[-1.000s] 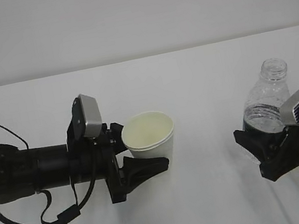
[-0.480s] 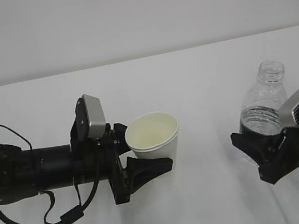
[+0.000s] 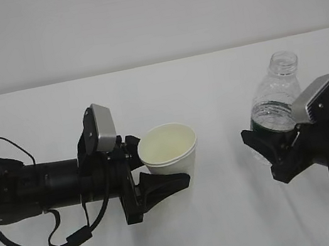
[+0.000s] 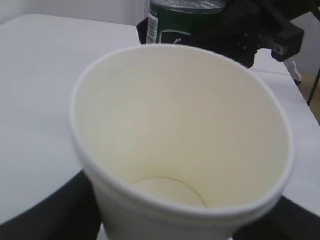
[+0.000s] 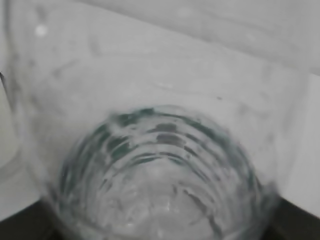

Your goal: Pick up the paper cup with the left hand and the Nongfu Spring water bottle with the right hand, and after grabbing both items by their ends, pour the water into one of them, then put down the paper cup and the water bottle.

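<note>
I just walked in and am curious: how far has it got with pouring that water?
Done: both things are grasped, the paper cup in the left hand and the water bottle in the right hand. In hand: the bottle stands nearly upright, apart from the cup. Left: the pour, since the cup looks dry inside, then setting both down.
</note>
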